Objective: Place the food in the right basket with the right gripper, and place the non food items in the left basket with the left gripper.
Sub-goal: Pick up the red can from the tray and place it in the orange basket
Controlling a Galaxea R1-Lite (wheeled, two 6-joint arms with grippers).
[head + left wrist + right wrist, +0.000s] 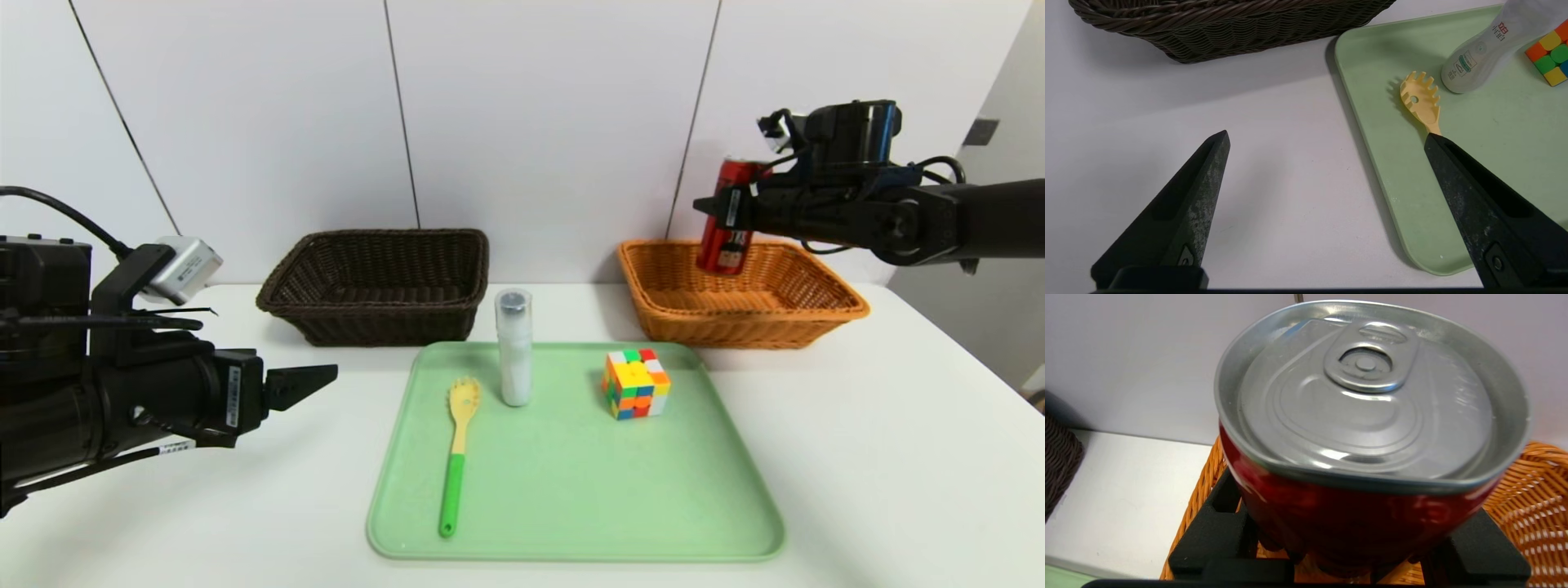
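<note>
Nearest the head camera, at the near left, the left gripper (pixel 314 384) is parked low over the white table (pixel 882 457) with its two black fingers (pixel 1200 179) spread wide and nothing between them, seemingly held ready for the non-food items. Just to its right the green tray (pixel 571 490) carries a yellow-and-green pasta spoon (pixel 457 449) lying flat, an upright white bottle (pixel 514 347) with a dark cap, and a colour cube (pixel 636 384) farther right. All three appear to be non-food, so they are probably left for the dark basket (pixel 380 282) at the far left, which looks empty from here.

At the far right, a red drink can (pixel 727 216) is clamped by the right gripper (pixel 729 220) and held, slightly tilted, above the near-left part of the orange basket (pixel 743 298), not yet touching it. It is held there, by judgement, so that it can be lowered or released into the food basket. A grip around the can's body, below its silver top (pixel 1367 392), is shown in the right wrist view.
</note>
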